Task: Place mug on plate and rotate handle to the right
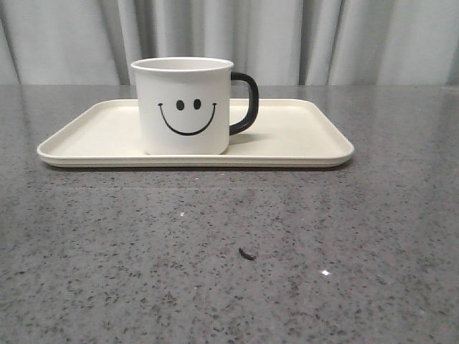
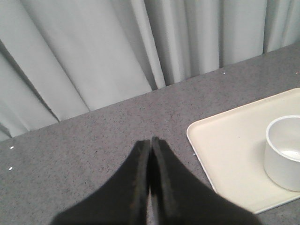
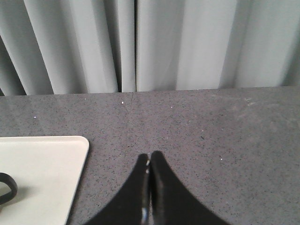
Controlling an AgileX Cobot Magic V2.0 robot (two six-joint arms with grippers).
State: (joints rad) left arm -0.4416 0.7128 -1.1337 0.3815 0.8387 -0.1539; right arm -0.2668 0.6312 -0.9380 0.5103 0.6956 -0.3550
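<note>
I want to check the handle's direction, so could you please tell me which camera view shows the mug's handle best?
The front view: the handle shows as a full black loop on the right side of the mug, which stands on the plate. The right wrist view catches only a cropped piece of it; the left wrist view shows none.

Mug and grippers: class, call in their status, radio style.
Left gripper shut, empty. Right gripper shut, empty. Mug upright on plate, handle pointing right. Nothing in the way.
</note>
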